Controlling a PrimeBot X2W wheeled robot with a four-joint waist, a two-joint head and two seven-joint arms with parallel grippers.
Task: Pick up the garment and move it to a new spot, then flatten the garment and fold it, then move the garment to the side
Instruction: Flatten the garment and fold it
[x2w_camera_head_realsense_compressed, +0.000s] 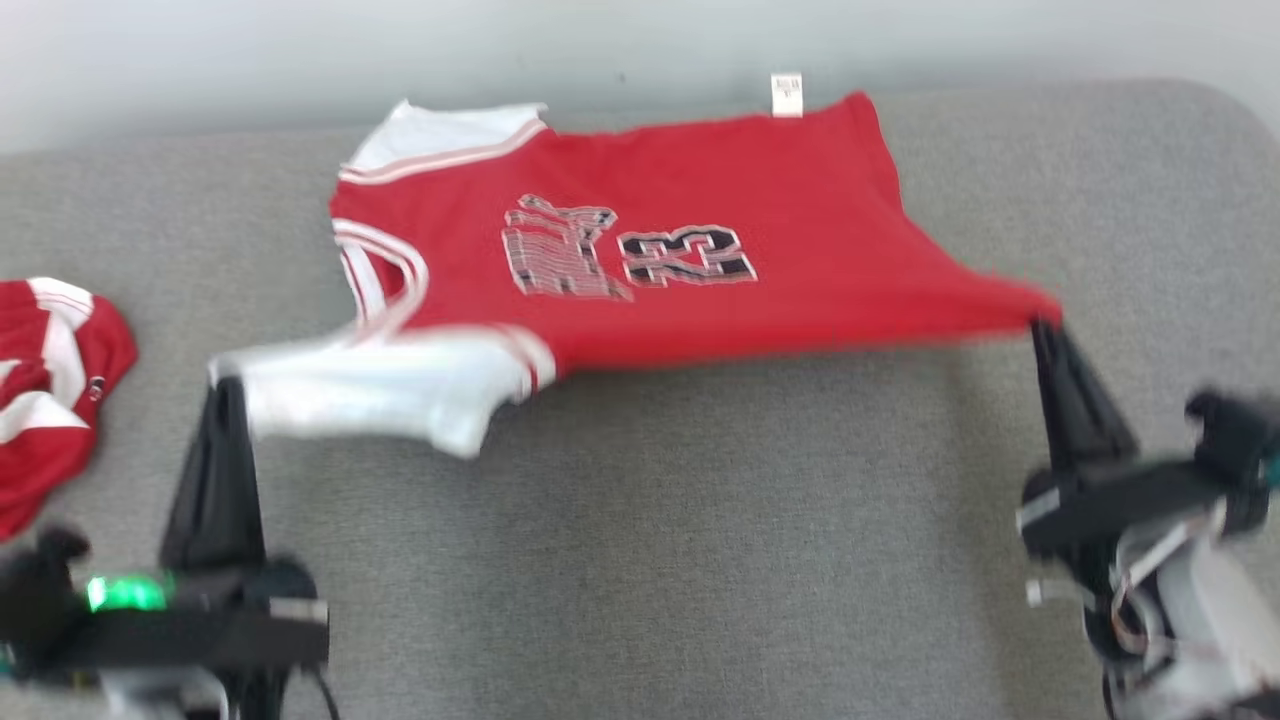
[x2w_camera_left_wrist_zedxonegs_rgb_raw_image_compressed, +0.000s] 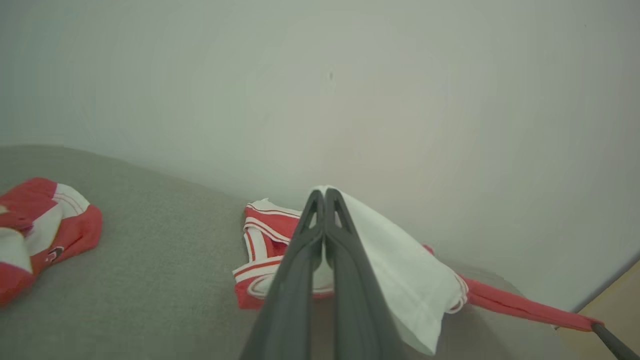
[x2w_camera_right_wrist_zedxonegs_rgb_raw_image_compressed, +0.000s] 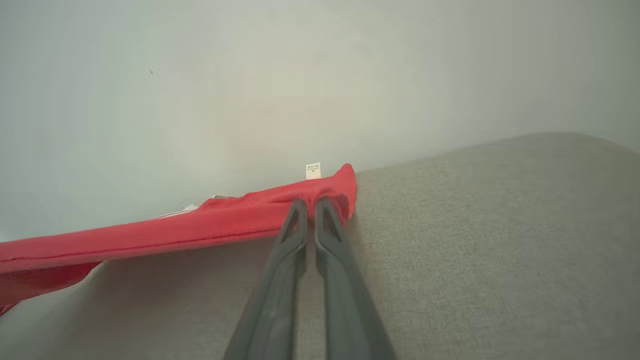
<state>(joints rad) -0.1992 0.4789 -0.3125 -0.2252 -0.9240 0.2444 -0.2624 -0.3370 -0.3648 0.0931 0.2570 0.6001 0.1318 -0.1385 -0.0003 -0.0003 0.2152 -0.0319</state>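
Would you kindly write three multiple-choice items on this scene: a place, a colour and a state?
1. Where on the grey fabric surface does the crumpled red-and-white garment lie, in the head view? A) far left B) far right C) centre
2. What colour is the part of the red-and-white number-23 jersey that the left tool pinches? A) black B) white C) red
3. How is the right tool? A) open, empty B) shut, empty C) shut on the jersey's red corner
Answers: 1 A, it lies at the left edge; 2 B, white cloth sits between its tips; 3 C, red cloth stretches from its closed tips.
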